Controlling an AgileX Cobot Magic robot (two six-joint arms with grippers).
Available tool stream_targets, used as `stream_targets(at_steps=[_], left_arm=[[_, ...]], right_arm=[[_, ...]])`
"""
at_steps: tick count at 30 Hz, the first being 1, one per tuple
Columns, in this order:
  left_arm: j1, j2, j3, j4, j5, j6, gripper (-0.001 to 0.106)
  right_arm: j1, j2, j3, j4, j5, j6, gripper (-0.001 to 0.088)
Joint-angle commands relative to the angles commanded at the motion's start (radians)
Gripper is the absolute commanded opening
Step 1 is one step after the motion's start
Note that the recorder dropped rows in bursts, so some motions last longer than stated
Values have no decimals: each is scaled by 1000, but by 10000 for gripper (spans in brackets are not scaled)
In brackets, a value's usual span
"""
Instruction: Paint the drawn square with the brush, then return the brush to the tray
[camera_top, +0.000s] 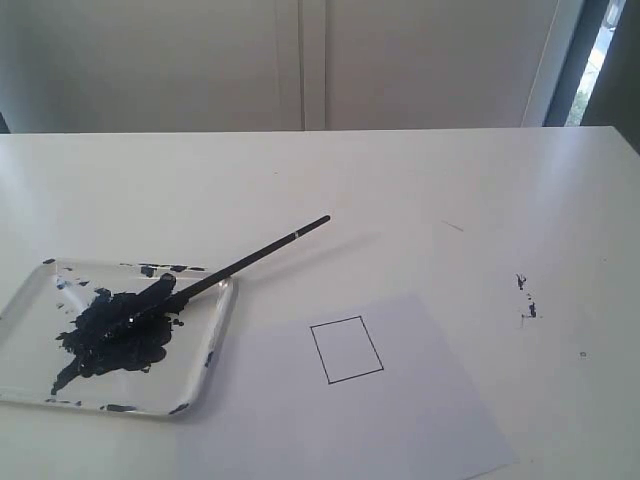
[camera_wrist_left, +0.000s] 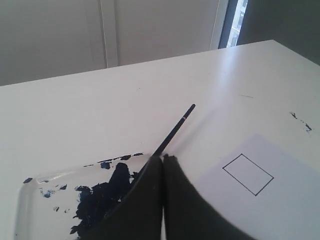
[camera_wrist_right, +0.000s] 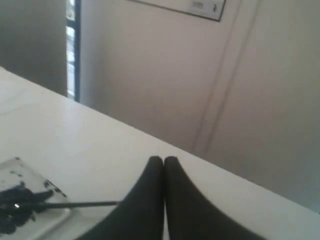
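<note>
The brush (camera_top: 235, 264) lies with its dark tip in the blue-black paint of the tray (camera_top: 210, 345) at the front left, its handle sticking out over the rim onto the table. The drawn square (camera_top: 346, 349) is a thin black outline with a white inside, on a white paper sheet (camera_top: 400, 420). Neither gripper shows in the exterior view. In the left wrist view the left gripper (camera_wrist_left: 163, 157) is shut and empty, held above the tray (camera_wrist_left: 35, 200), the brush (camera_wrist_left: 175, 131) and the square (camera_wrist_left: 248, 174). The right gripper (camera_wrist_right: 163, 159) is shut and empty, away from the brush (camera_wrist_right: 75, 204).
A few dark paint specks (camera_top: 525, 297) mark the white table to the right of the paper. A pale wall and a window strip (camera_top: 598, 50) stand behind the table's far edge.
</note>
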Motion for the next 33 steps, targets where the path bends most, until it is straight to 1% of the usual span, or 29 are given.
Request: stream_targets(at_steps=[2,4,8,10,14,22,23,25,28,30,32,33], left_arm=[[0,6,0,0,15,25,0],[0,6,0,2,32,43,0],[0,6,0,2,43,45,0],[0,6,0,2,43,45,0],[0,6,0,4,32,45,0],[0,6,0,4,31,45,0],[0,6,0,4,31,45,0],[0,6,0,4,31,45,0],[0,6,0,6,31,45,0],[0,6,0,6,31,45,0],[0,6,0,6,31,45,0],[0,6,0,6,31,45,0]], right_arm=[[0,76,-15,0,2,-51,0],[0,136,-23,-1,15,-66,0],[0,227,-23,-6,17,-58,0],[0,246,-23,-14,-3,-9,0],[0,250,-23,-14,-65,62,0],[0,242,-23,-5,-96,78,0],[0,242,-23,-5,-115,112,0],[0,242,-23,-5,-170,119,0],[-2,242,-23,-11,-210,135,0],[-34,245,-23,-11,-229,142,0],[-92,246,-23,-58,-216,273,0],[-122,246,-23,-90,-199,296,0]])
